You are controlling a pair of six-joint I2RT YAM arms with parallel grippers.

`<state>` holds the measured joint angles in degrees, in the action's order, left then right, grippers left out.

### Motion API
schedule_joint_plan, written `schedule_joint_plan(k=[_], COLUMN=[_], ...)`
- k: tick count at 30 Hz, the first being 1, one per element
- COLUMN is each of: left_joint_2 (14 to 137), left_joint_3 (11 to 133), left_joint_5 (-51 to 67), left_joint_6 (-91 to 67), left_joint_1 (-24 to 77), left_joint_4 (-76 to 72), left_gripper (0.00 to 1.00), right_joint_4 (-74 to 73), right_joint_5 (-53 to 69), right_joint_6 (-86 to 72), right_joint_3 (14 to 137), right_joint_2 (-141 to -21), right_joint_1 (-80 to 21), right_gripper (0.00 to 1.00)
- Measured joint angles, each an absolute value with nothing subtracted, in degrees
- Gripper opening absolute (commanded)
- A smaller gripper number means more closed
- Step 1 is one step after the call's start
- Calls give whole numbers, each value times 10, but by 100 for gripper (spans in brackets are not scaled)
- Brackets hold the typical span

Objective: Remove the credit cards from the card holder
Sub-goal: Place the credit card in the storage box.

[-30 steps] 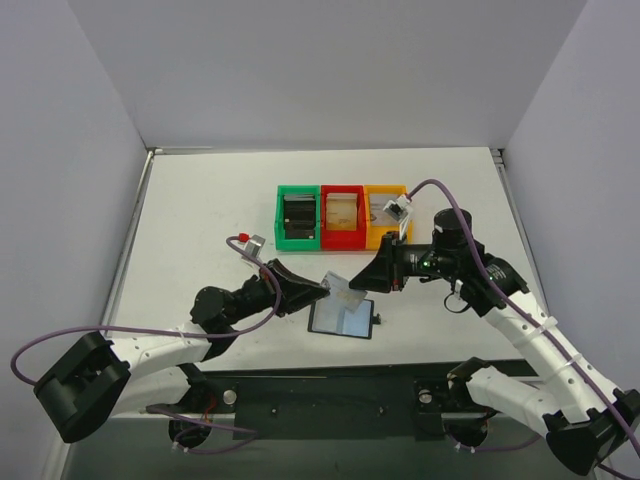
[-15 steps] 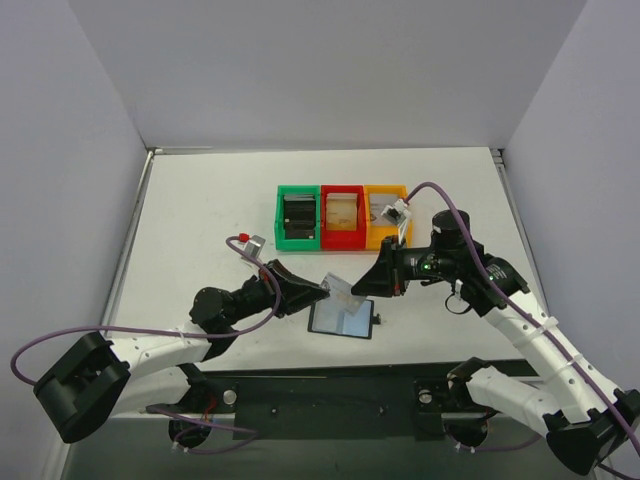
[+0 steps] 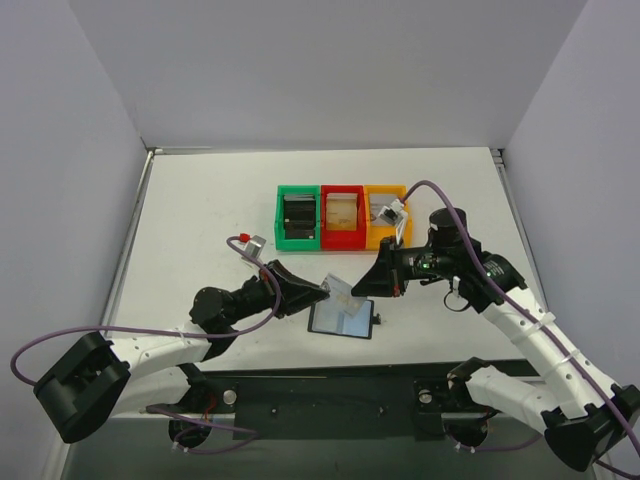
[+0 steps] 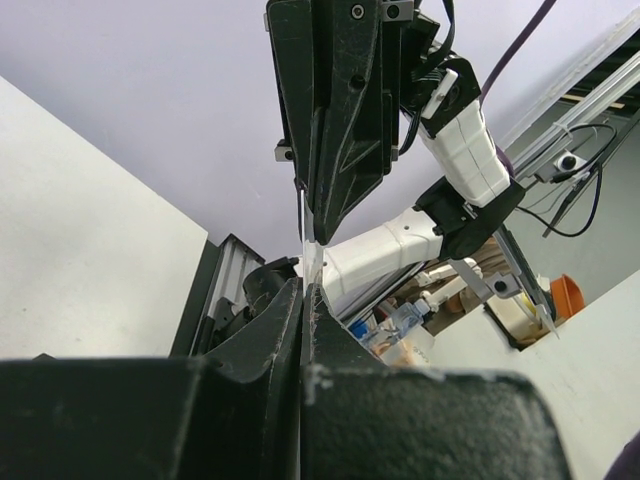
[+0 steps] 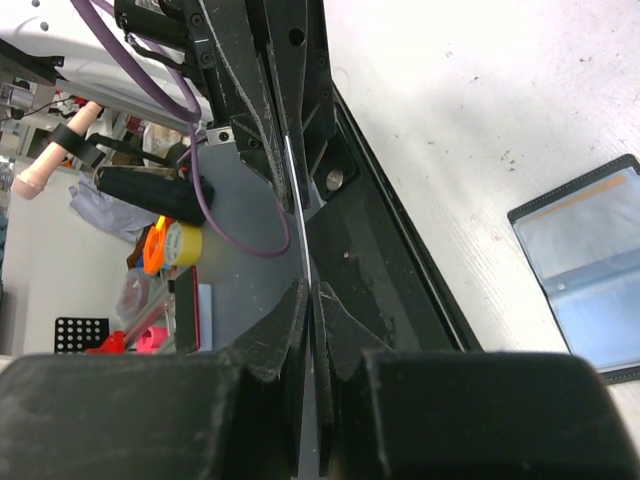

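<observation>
The card holder [image 3: 343, 318] lies open and flat on the table, its grey-blue inner pockets facing up; the right wrist view shows it at the right edge [image 5: 590, 270]. One credit card [image 3: 341, 291] hangs in the air well above the table, held from both sides. My left gripper [image 3: 326, 290] is shut on the card's left end, and the card shows edge-on between its jaws [image 4: 303, 255]. My right gripper [image 3: 357, 290] is shut on the opposite end, where the thin card edge [image 5: 297, 200] runs out of its jaws [image 5: 311, 285].
Green [image 3: 298, 217], red [image 3: 343, 215] and yellow [image 3: 385, 212] bins stand in a row behind the grippers, each holding stacked items. Purple cables loop off both arms. White walls enclose the table on three sides.
My right gripper has closed on the card's end. The left gripper has kept its grip and held still.
</observation>
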<state>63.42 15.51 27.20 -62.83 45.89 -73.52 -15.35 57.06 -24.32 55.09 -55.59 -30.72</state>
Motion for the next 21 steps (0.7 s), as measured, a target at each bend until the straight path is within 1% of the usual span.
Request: schedule_joint_plan(k=[1,3,4,5,10,14,18,21], left_joint_2=[634,631,626,618,534,429,322,281], left_joint_3=[155,155,156,156,158,158,157,157], left_joint_5=[273,273,273,272,264,247,199,170], left_joint_6=[-628,-623,-625,-624,-608,-592,-563,-547], left_joint_1=[459,459,459,459,448,408,379,378], left_joint_4=[-735,-733,-726,-718,-651,-564,-448,-388], left_gripper=[36,58,77,81,82,83,83,83], right_joint_4=[-157,-161,-167,-177,-236,-288,-328,-341], right_joint_5=[571,571,571,570,552,511,399,292], right_joint_6=[-241,-237,-233,-227,-186,-146,-104,-70], right_joint_3=[553,556,560,564,607,660,727,752], right_joint_2=[-557,-559,-560,-562,-582,-608,-653,-687], right_joint_1=[-307,-307,-307,-307,-307,-299,-294,-299], right_gripper=[0,0,0,0,0,0,0,0])
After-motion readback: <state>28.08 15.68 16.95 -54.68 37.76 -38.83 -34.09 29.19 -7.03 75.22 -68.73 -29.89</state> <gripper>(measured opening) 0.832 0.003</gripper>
